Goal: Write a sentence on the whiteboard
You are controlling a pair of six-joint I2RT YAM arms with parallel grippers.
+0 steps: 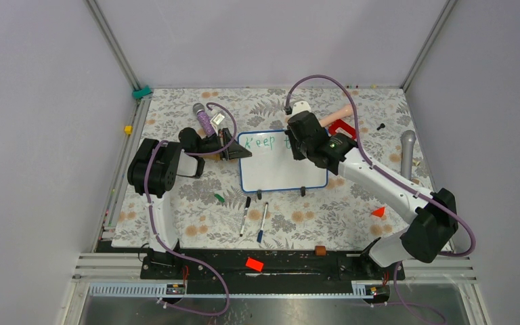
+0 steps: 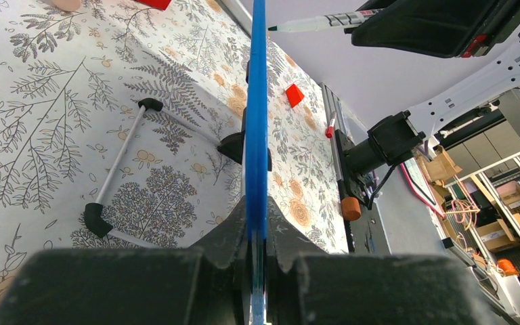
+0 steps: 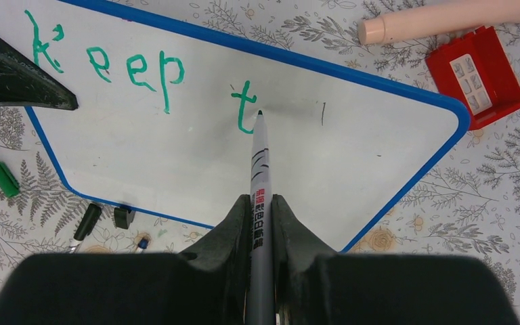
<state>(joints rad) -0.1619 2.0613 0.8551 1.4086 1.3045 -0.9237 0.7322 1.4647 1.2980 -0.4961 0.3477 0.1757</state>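
The right gripper (image 3: 261,203) is closed tight on a marker (image 3: 260,162), which runs out straight between its fingers. The tip sits at the surface of the whiteboard (image 3: 176,169), right beside a fresh green "t". The sentence (image 3: 135,68) so far reads "Keep t", so the writing looks to be early in its second word. The left gripper (image 2: 256,227) is pinched shut on the board's blue left rim and steadies it. The board sits mid-counter (image 1: 298,223) between the two arms. The next move likely calls for the following letter just right of the "t", with light, even pressure so the board does not slide.
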